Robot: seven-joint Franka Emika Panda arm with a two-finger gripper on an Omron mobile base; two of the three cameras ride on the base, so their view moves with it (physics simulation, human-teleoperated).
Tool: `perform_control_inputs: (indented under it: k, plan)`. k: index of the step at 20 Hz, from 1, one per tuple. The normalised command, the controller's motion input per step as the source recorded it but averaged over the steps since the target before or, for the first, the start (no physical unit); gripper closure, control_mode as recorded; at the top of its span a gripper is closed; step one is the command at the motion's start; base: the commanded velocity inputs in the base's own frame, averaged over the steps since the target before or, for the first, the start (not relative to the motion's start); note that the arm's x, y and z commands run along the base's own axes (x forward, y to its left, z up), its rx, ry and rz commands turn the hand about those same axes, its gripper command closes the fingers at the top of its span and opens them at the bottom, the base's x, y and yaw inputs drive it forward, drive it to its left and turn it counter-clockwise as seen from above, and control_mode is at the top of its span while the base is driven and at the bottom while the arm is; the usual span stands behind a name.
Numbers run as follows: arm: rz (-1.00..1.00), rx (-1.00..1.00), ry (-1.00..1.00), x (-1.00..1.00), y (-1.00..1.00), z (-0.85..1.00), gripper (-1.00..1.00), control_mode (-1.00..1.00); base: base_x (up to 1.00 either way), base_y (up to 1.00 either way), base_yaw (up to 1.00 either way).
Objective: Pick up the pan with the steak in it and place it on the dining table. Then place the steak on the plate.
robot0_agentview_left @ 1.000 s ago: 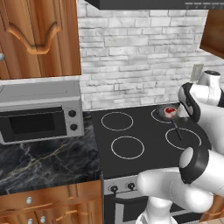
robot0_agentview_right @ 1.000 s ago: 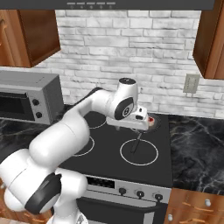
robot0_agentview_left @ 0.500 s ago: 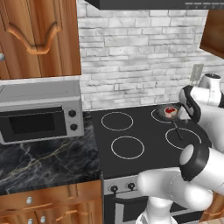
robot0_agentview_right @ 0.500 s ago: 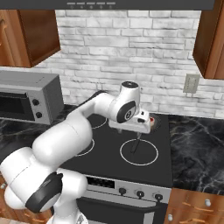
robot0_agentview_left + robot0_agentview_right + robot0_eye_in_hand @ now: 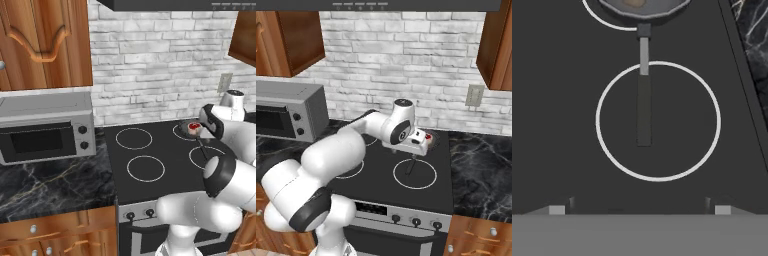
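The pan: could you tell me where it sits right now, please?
The pan sits on the stove's back right burner, its handle reaching over the front right ring, below the gripper.

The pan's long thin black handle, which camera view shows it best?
The hand view: the long thin black handle runs unobstructed down the frame, across a white burner ring on the stovetop. The left base view shows it as a short dark sliver beside the arm. In the right base view, the gripper hides only the end near the pan.

no readable text, no labels, no brands, no numbers, no signs on any surface here
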Motion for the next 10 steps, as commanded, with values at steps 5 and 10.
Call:
perform_control_inputs:
  k: [5, 10]
  plan:
    - [-0.11, 0.0, -0.03, 0.34, -0.11, -0.3, -1.0, -1.0, 0.0, 0.0, 0.0]
    - [-0.07, 0.03, -0.01, 0.22, -0.17, -0.25, -1.0, -1.0, 0.0, 0.0, 0.0]
